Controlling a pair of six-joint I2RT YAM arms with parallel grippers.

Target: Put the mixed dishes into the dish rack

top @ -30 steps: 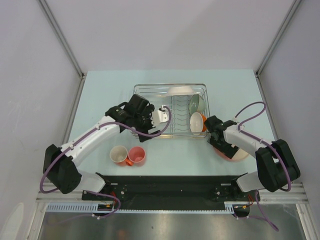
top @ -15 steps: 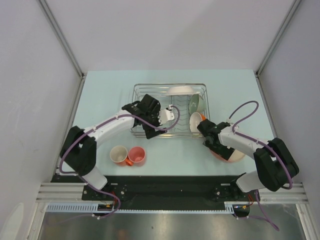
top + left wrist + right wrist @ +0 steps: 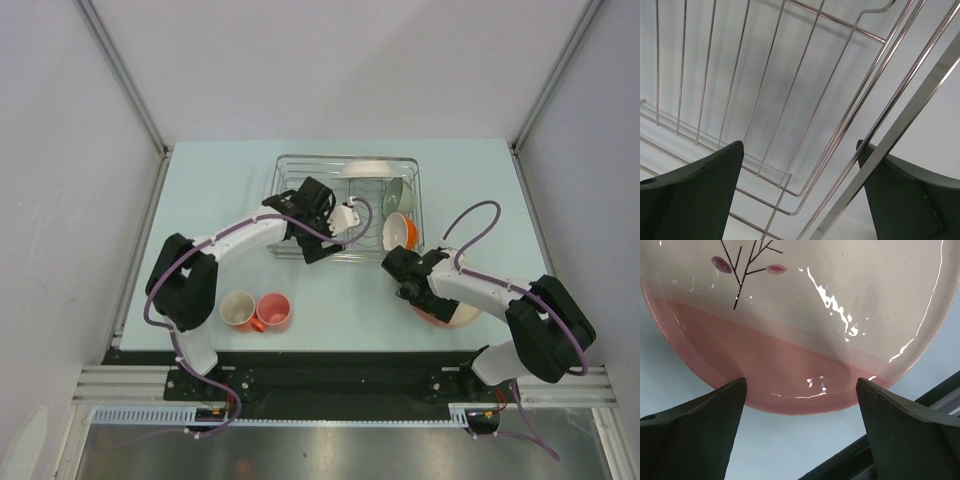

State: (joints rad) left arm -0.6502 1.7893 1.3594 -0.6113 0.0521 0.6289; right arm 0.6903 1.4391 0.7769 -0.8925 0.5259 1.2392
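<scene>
Left gripper [image 3: 799,150]: jaws wide, holding nothing, set low in the rack [image 3: 300,158] by its near wall, bare wires between them. Right gripper [image 3: 801,385]: jaws wide, holding nothing, spanning the near rim of the pink plate [image 3: 790,335], which lies flat on the counter [image 3: 200,200] near the rack's right corner. The rack's right end holds a white dish [image 3: 365,168], green bowl [image 3: 395,197] and orange bowl [image 3: 402,232]. Mug [image 3: 272,310] and cup [image 3: 237,308] stand side by side on the counter, near left.
</scene>
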